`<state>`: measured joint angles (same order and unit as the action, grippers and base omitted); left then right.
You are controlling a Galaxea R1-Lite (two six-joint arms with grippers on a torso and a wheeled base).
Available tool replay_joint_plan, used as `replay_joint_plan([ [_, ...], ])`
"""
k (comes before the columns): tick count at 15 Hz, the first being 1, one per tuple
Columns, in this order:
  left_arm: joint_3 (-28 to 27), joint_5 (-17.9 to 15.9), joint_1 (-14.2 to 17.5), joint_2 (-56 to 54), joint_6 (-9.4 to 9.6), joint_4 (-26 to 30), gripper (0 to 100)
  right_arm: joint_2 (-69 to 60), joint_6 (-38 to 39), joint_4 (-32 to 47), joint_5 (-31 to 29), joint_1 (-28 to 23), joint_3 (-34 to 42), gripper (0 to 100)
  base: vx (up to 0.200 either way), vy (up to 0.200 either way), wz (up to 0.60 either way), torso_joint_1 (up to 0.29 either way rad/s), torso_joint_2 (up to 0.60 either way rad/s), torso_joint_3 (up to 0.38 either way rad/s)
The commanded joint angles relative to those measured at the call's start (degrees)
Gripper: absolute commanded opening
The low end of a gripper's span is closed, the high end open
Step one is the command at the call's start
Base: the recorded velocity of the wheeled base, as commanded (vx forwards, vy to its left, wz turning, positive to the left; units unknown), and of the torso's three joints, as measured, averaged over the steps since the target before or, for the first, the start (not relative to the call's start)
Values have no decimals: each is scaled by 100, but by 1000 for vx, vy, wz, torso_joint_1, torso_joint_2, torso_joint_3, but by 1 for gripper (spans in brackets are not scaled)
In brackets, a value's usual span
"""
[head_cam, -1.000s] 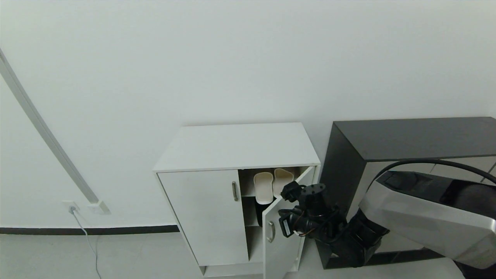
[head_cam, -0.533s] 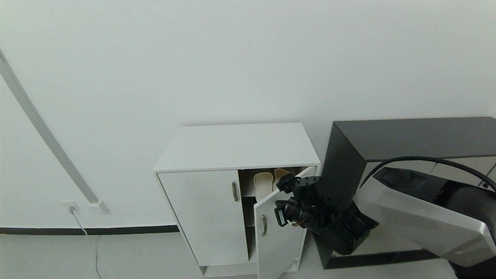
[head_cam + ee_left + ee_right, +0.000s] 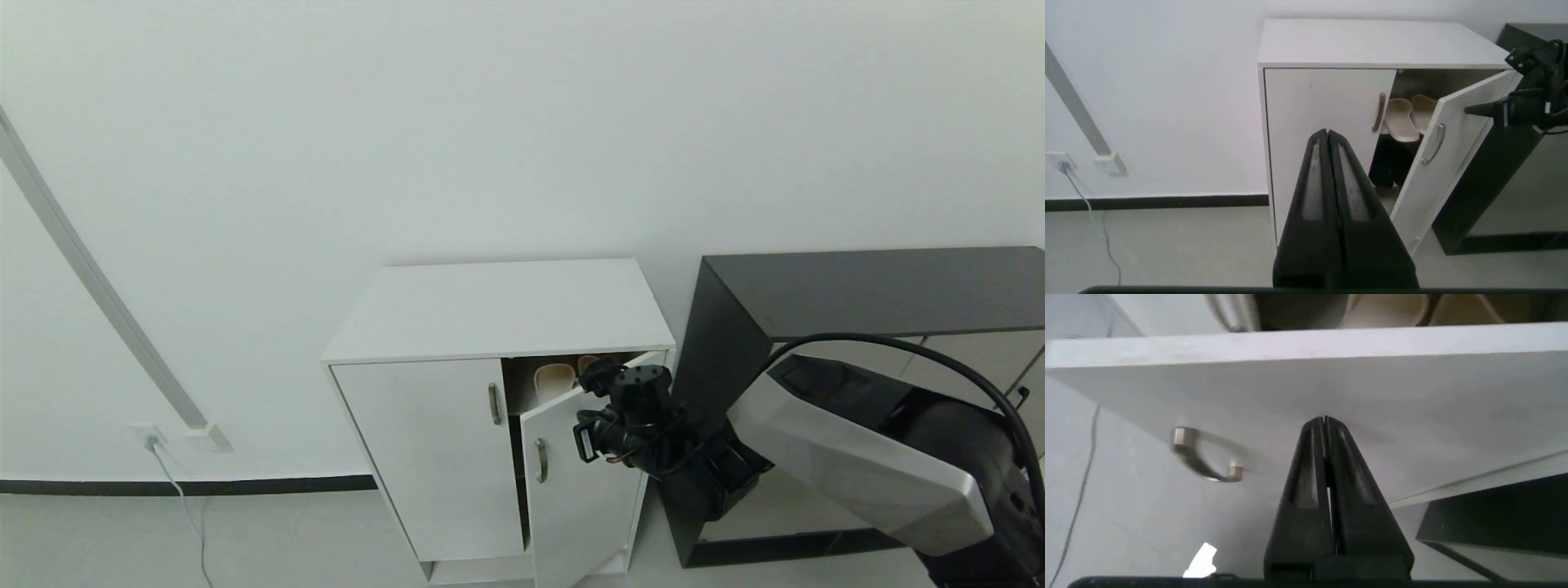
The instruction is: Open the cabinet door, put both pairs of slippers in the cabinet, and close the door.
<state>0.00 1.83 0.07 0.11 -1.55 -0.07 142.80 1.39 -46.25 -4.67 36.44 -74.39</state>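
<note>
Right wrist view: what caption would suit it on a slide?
Shut right gripper against the white cabinet door near its metal handle; pale slippers show inside.

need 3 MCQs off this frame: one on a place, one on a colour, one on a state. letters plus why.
1. Where are the cream slippers?
A. on the upper shelf inside the cabinet
B. on the cabinet top
C. on the floor

2. What colour is the cabinet?
A. black
B. white
C. brown

3. How does the right door stand?
A. fully shut
B. taken off
C. partly open

Answers:
1. A: the slippers show on the upper shelf through the door gap.
2. B: its top and both doors are white.
3. C: it stands ajar, with the right gripper at its outer face, fingers shut.
</note>
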Motion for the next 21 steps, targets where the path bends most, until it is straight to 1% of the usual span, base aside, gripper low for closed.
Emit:
replay_joint_plan([
  [1, 0, 2, 1, -2, -3, -1, 0, 196, 2, 11, -25, -40, -208, 0, 0, 0, 0, 0, 0, 0],
  [11, 0, 2, 1, -2, -3, -1, 0, 424, -7, 547, -201, -128, -946, 0, 0, 0, 0, 0, 0, 0],
  [14, 0, 2, 1, -2, -3, -1, 0, 503, -7, 679, -342, -137, -1183, 0, 0, 0, 0, 0, 0, 0],
  [21, 0, 2, 1, -2, -3, -1, 0, 530, -16, 837, -359, -137, -1333, 0, 0, 0, 0, 0, 0, 0],
])
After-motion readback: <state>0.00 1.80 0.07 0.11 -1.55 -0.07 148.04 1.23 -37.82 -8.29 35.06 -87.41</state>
